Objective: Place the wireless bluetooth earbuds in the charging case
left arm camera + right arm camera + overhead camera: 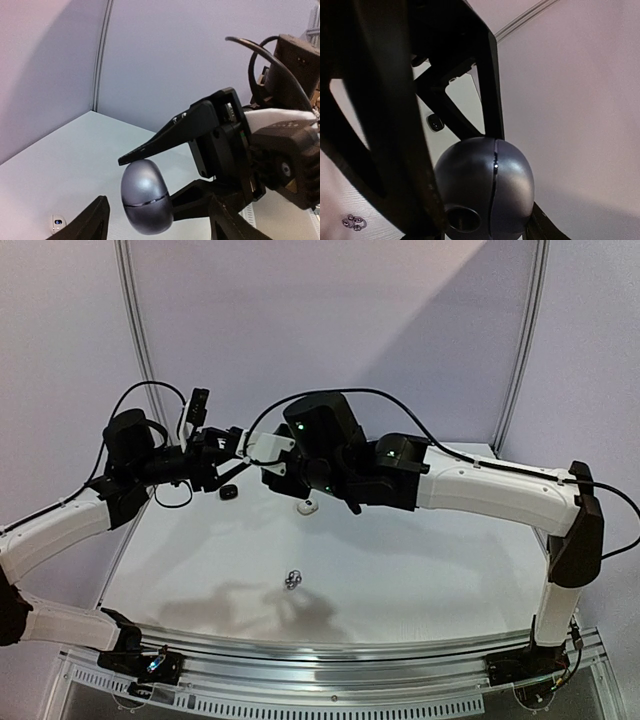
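Silvery-grey egg-shaped case [145,202], glossy, thin seam, closed; clamped between right fingers [162,141].

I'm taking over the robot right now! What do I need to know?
Right gripper: fingers shut on the grey charging case, held above the table, lid closed.
Left gripper: open, close to that case, not gripping it.
Silvery earbuds lie in a small cluster on the table. A black case and a white case sit farther back.
Done: grey case lifted.
Left: open it, put the earbuds in.
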Controlling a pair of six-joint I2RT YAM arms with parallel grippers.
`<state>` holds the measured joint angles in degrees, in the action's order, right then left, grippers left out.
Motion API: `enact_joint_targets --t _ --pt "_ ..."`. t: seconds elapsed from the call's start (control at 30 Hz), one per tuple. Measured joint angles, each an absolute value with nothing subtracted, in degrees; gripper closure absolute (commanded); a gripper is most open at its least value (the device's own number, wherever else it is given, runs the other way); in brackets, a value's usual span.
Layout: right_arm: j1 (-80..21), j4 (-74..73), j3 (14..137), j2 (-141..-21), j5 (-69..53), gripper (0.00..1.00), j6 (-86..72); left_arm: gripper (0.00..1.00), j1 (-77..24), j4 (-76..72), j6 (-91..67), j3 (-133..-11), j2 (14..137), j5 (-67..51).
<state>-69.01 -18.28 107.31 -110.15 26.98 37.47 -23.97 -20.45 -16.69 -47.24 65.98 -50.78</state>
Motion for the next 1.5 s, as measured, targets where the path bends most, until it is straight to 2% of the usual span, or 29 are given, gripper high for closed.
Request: enact_joint_targets --t 0.3,0.33,0.37,0.4,0.47,0.5,0.53,0.57,0.73,0.97,1.1,1.23,1.5 --pt "-69.01 -18.37 108.16 -110.48 24.16 0.8 39.4 0.95 -24.25 -20.14 -17.58 -47.55 66.02 -49.41" --pt "-69.01 -18.24 108.16 -110.59 24.43 0.79 39.7 1.0 -24.25 -20.1 -18.04 -47.55 66.02 -49.15" --pt "-69.01 -18.09 108.16 -110.69 24.51 0.76 39.83 1.0 -24.25 -20.01 -18.28 -47.55 66.04 -48.99" --pt "-69.01 -18.04 108.16 -110.76 24.67 0.61 39.88 1.0 -24.25 -19.84 -18.41 -47.55 66.04 -48.97" --pt "-69.01 -17.93 108.16 -110.76 24.97 0.24 39.92 1.0 -24.25 -19.97 -18.41 -47.55 66.04 -48.97" --pt "-69.01 -17.82 108.16 -110.76 25.17 0.1 40.01 1.0 -24.25 -20.21 -18.41 -47.53 66.04 -49.04" --pt "-69.01 -17.45 108.16 -110.76 25.28 0.02 39.18 1.0 -24.25 -20.53 -18.13 -47.53 66.04 -49.45" --pt "-69.01 -17.15 108.16 -110.76 25.3 0.01 38.5 1.0 -24.25 -20.99 -17.93 -47.46 66.02 -49.98" --pt "-67.33 -18.11 108.12 -110.17 20.12 0.01 29.41 1.0 -24.16 -25.1 -17.32 -46.22 65.52 -51.05" --pt "-56.45 -18.7 102.32 -101.73 -8.29 0.02 5.37 1.0 -23.94 -35.42 -16.75 -43.75 65.06 -51.59" --pt "-50.3 -6.68 92.14 -95.88 -23.42 0.12 -10.57 1.0 -23.94 -42.74 -20.82 -42.68 65.8 -52.27" --pt "-49.28 -0.43 89.86 -95.48 -31.9 0.19 -19.29 1.0 -24.23 -47.07 -25.17 -42.68 66.83 -51.94" --pt "-51.57 3.03 93.86 -97.6 -37.06 0.33 -21.15 1.0 -26.09 -49.6 -29.43 -42.68 66.87 -51.57"
